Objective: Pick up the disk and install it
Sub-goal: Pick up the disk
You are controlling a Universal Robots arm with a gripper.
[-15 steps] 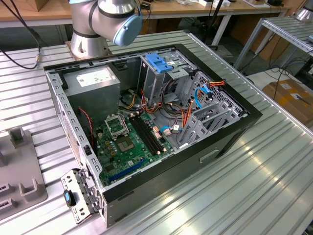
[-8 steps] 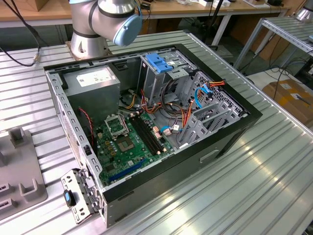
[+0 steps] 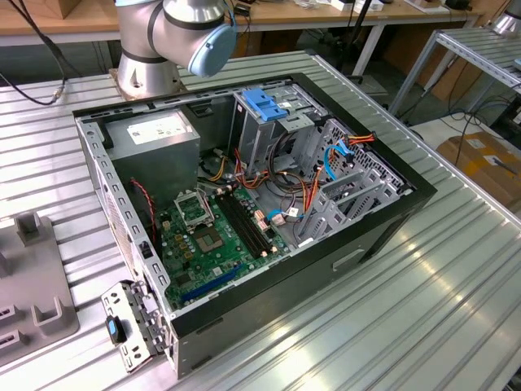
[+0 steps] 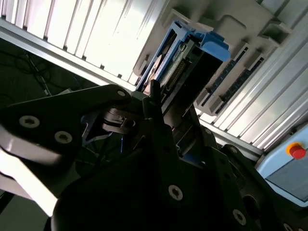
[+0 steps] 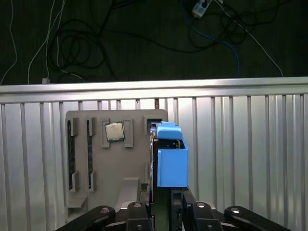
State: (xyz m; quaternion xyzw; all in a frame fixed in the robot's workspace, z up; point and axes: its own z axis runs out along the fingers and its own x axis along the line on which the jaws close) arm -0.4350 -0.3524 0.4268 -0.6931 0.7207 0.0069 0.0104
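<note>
First wrist view is showing us the gripper (image 5: 162, 195) clamping the disk (image 5: 172, 161), one finger pressing on each side. We are watching the disk standing on edge at the grey parts tray (image 5: 96, 168), near the processor chip (image 5: 114, 131).

The end effector (image 5: 162, 204) hides the disk's (image 5: 172, 161) near end.

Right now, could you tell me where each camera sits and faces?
Exterior view: off the arm, looking down into the open computer case; arm shows.
First wrist view: on the wrist, facing past the hand at the disk and grey tray.
Second wrist view: on the wrist, close behind the hand.
Both wrist views share disk and grey tray.
</note>
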